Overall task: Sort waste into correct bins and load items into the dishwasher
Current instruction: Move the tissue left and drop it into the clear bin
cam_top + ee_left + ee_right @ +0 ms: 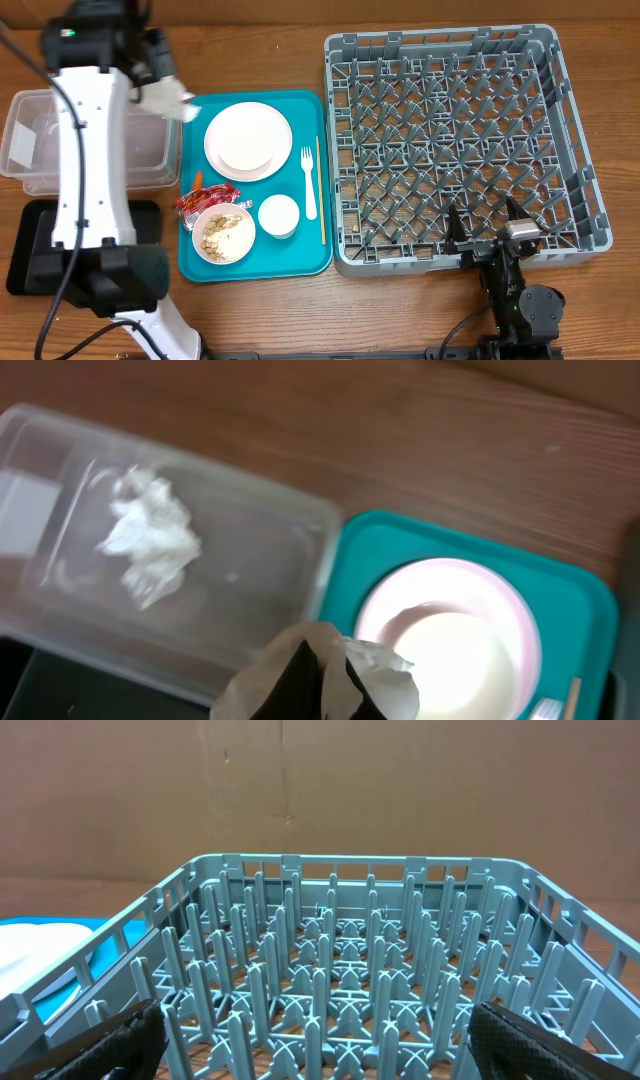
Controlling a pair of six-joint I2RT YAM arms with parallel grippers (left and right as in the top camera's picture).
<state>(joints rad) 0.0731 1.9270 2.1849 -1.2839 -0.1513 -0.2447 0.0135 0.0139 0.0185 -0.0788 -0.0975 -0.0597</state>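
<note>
No legible text or markings

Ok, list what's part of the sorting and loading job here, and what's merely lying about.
Job: napkin ball in the left gripper, second napkin ball in the clear tub, black tray, red wrapper, bowl of scraps, plate, small cup, fork, wooden stick, dish rack.
Lying about: teal serving tray, wooden table.
</note>
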